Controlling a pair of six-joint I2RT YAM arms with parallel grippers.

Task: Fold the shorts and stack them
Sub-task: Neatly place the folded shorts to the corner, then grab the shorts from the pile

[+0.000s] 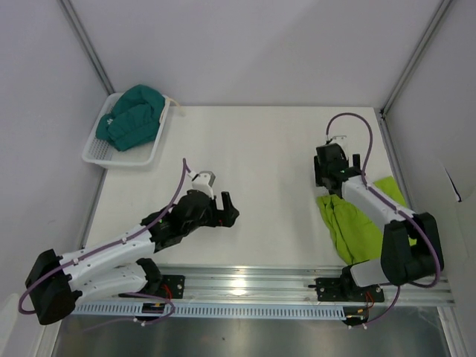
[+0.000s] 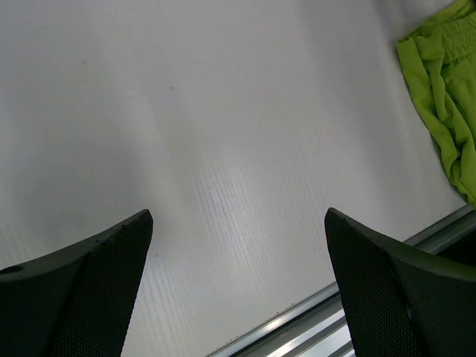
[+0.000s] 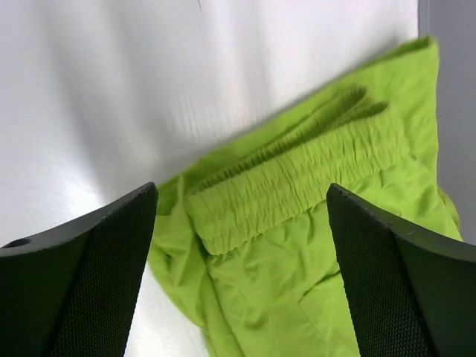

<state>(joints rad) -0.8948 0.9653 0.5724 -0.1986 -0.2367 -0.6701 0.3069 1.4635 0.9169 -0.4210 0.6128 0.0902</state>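
Lime shorts (image 3: 297, 245) lie under the empty, wide-spread right gripper (image 3: 239, 192) — left gripper (image 2: 238, 216) likewise — logo (image 1: 109, 119) on teal shorts (image 1: 135, 111) illegible.

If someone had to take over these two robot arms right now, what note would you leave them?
Left gripper: jaws open, empty, above bare table.
Right gripper: jaws open, holding nothing, above the waistband of the lime green shorts.
Those lie rumpled at the table's right edge; the dark teal shorts sit bundled in the white basket, far left.
Done: nothing folded or stacked.
Left: fold both pairs, stack them.
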